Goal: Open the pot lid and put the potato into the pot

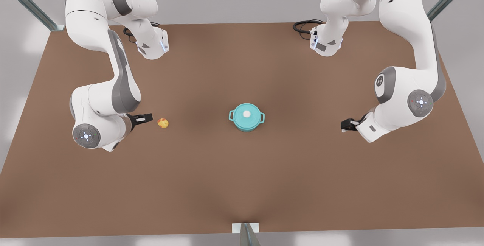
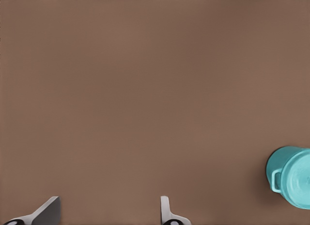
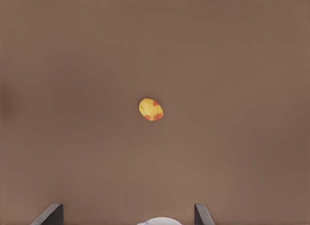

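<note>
Right gripper point(image 1: 145, 117): I am seeing this one near the potato, on the front view's left, since its wrist camera is looking down on the potato; fingers point(image 3: 51, 214) are spread wide, holding nothing.
Left gripper point(image 1: 347, 125): I am seeing it waiting on the front view's right, well apart from the pot; fingers point(image 2: 47, 211) are spread and empty.
Potato point(image 1: 163, 123): I am looking at a tiny lumpy yellow-orange ball with reddish-brown spots, lying on the brown table point(image 1: 242, 185) just beside the right gripper, at about 3 o'clock from it in the front view.
Potato axis: only slightly oval; in the front view I cannot tell which way its long axis is pointing.
Pot point(image 1: 246, 117): I am seeing a small round teal pot with two loop handles at mid-table, its handles pointing at roughly 9 and 3 o'clock.
Pot lid point(image 1: 246, 113): flat teal disc with a white knob, sitting closed on the pot.
Nearer arm: I am judging the right arm far nearer the potato; the lid is left to the other arm.
Stage: nothing gripped yet, lid not yet lifted.
</note>
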`<state>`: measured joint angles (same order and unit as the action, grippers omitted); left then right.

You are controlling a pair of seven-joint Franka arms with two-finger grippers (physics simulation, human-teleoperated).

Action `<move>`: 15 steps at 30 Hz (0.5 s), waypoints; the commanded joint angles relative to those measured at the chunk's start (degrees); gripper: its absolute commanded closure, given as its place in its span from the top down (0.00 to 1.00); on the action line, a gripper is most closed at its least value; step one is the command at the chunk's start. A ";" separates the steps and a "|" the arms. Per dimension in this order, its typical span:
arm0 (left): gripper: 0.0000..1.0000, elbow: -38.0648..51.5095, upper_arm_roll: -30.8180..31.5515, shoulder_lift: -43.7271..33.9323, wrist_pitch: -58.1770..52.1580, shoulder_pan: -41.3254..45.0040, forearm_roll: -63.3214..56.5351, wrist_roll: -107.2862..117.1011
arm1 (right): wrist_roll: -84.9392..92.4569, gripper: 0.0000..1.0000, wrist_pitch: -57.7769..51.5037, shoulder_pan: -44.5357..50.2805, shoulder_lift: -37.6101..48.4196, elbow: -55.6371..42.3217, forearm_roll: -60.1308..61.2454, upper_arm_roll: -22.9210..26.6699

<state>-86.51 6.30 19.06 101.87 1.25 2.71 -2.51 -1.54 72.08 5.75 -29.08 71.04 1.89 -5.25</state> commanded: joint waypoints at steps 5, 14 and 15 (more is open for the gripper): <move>1.00 0.03 0.03 2.47 4.12 11.84 -4.64 12.34 | 9.25 1.00 -1.86 1.46 0.34 -0.11 -0.05 -1.79; 1.00 -32.85 3.54 -11.50 24.25 32.32 -3.94 62.01 | 49.79 1.00 12.64 10.42 -1.94 2.78 -3.65 -1.70; 1.00 -32.67 3.54 -8.86 28.02 34.87 -3.94 64.38 | 50.58 1.00 18.43 10.07 -1.68 8.58 -3.65 -1.52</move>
<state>-119.56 9.73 9.39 122.06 35.15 -0.94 19.72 20.21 79.66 15.44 -30.34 78.34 1.06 -6.79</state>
